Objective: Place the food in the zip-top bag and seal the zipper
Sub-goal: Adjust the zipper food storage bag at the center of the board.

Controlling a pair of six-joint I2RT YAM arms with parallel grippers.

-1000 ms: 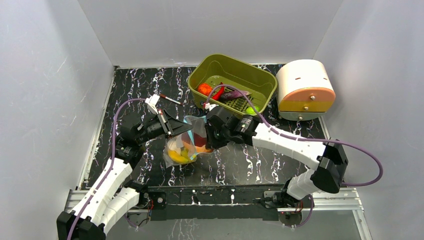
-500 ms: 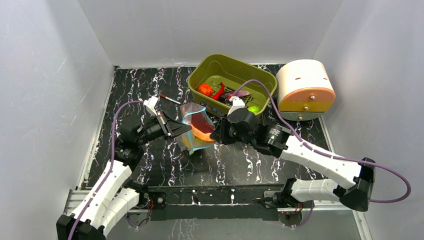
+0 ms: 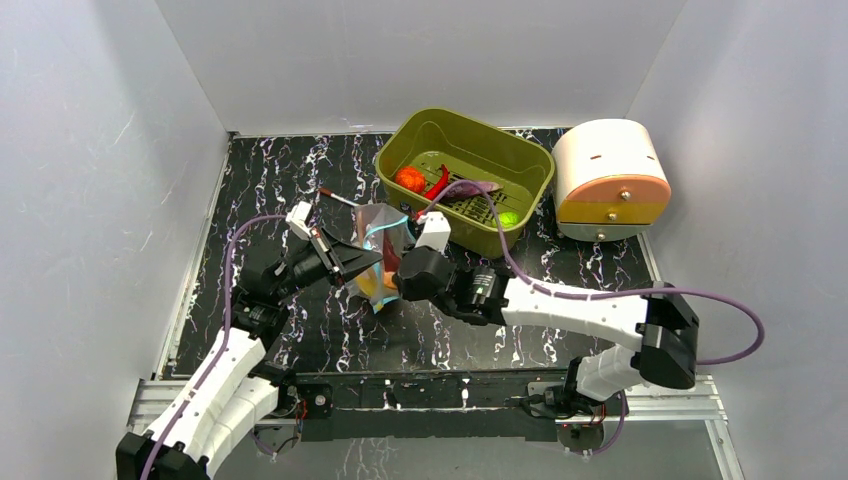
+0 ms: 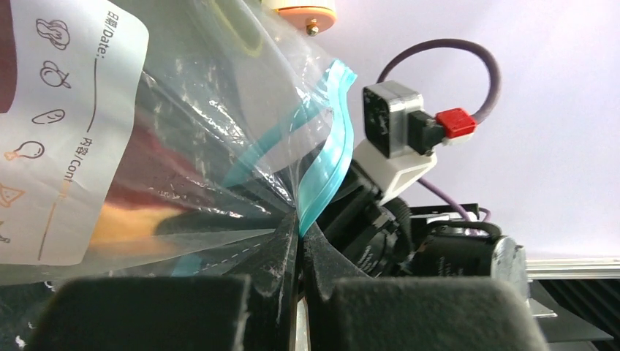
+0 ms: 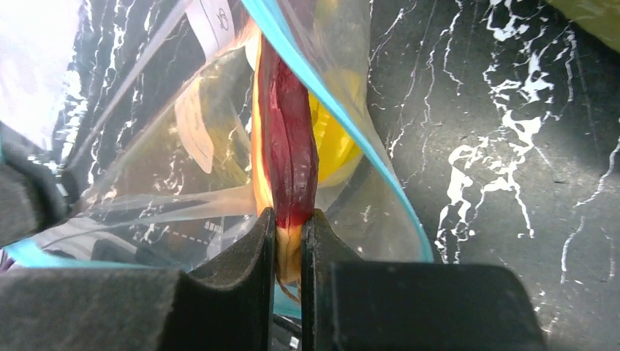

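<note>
Red food (image 5: 289,139) long axis along R pincer (image 5: 289,219).

zip-top bag (image 3: 383,236) lifted, right arm (image 3: 570,305) swung left

Black, white-veined table (image 3: 290,180) and the items set directly upon it.
An olive-green tub (image 3: 455,133) is seated at the far side, right of centre; a white and orange drum-shaped container (image 3: 610,180) is placed just beside it, at the far right; a thin red-tipped stick (image 3: 338,198) is laid near the tub's left.
</note>
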